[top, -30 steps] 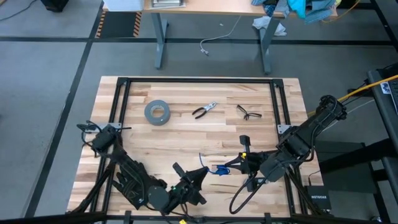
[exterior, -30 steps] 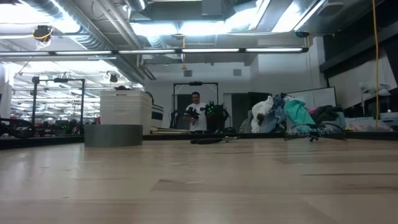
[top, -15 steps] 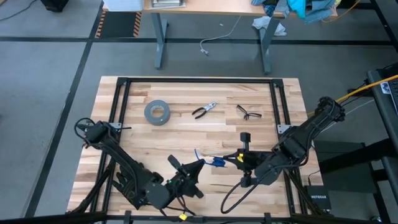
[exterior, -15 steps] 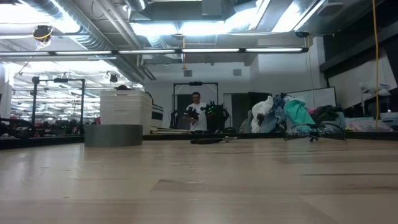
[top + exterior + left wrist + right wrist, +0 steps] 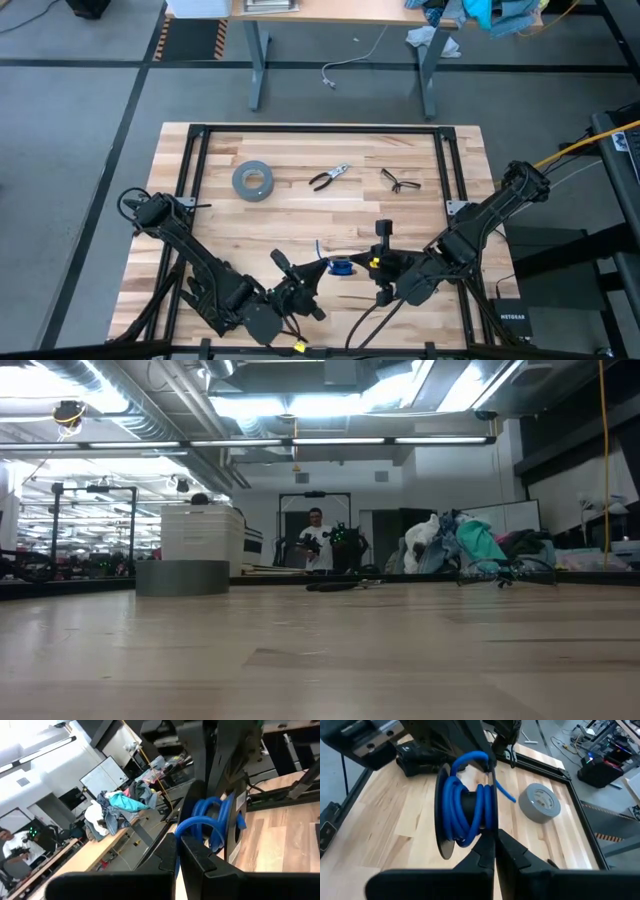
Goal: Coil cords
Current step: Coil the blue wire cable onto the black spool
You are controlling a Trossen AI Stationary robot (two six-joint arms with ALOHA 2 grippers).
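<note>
High view: blue cords (image 5: 341, 266), wound on a small black spool near the table's (image 5: 300, 215) front edge, sit between two closed grippers, left (image 5: 318, 272) and right (image 5: 374, 268), each pinching it. Tape roll (image 5: 253, 180) lies well apart.

Right tool (image 5: 494, 851) pinches spool of coiled blue cords (image 5: 467, 807) well away from tape roll (image 5: 540, 802).

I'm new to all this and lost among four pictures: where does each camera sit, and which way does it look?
High view: overhead, straight down on the table, both arms, cords.
Low view: at tabletop height, level across to the room; no robot parts show.
Left wrist view: on the left arm, past its shut jaws to the blue cords.
Right wrist view: on the right arm, past its shut jaws to the cords.
Shared: the grey tape roll shows in high, low and right wrist views.
</note>
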